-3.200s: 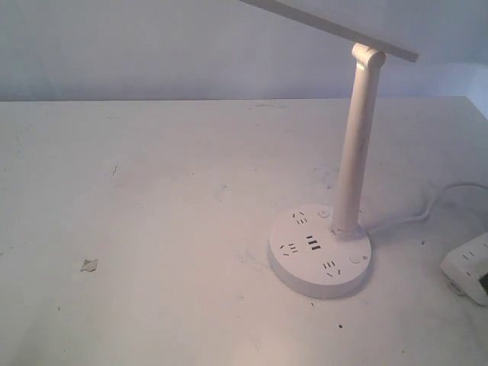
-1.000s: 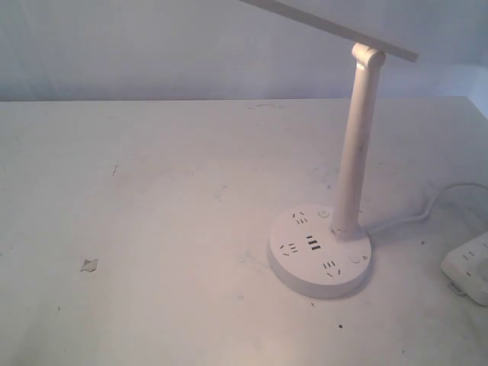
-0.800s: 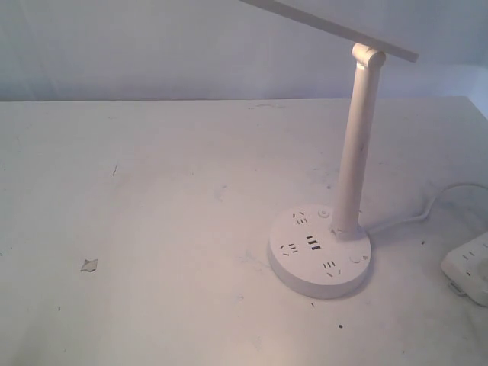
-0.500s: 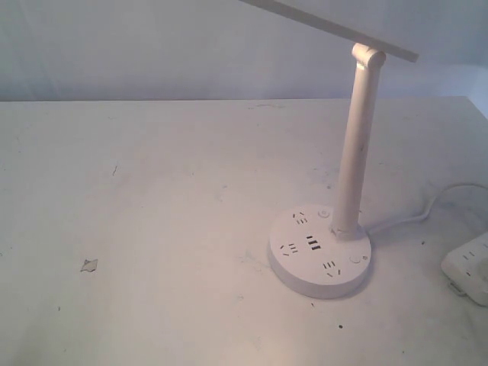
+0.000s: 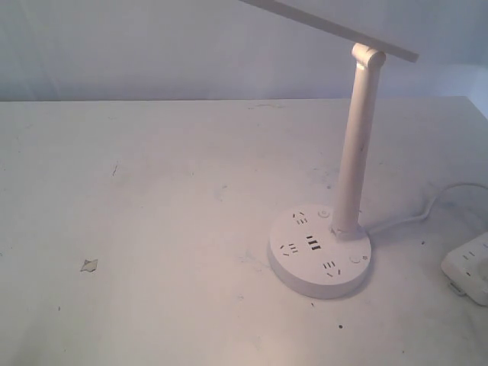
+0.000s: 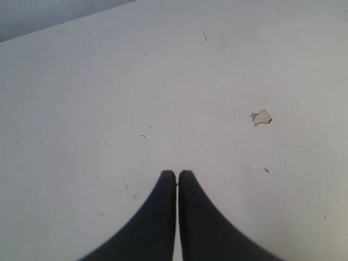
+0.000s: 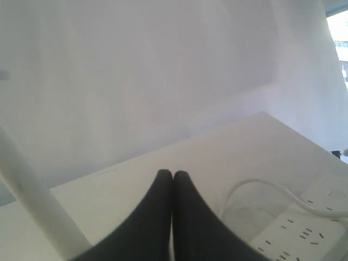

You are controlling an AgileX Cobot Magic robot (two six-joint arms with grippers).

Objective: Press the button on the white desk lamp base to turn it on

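The white desk lamp base is a thick round disc with dark socket holes, standing on the table at the right. Its white pole rises to a slanted lamp head. Two small round buttons show on the disc, one beside the pole and one near the front right rim. Neither gripper appears in the exterior view. My left gripper is shut over bare table. My right gripper is shut, with the pole off to one side of it.
A white rectangular power strip lies at the table's right edge, also in the right wrist view. A white cable runs behind the base. A small paint chip marks the table at the left.
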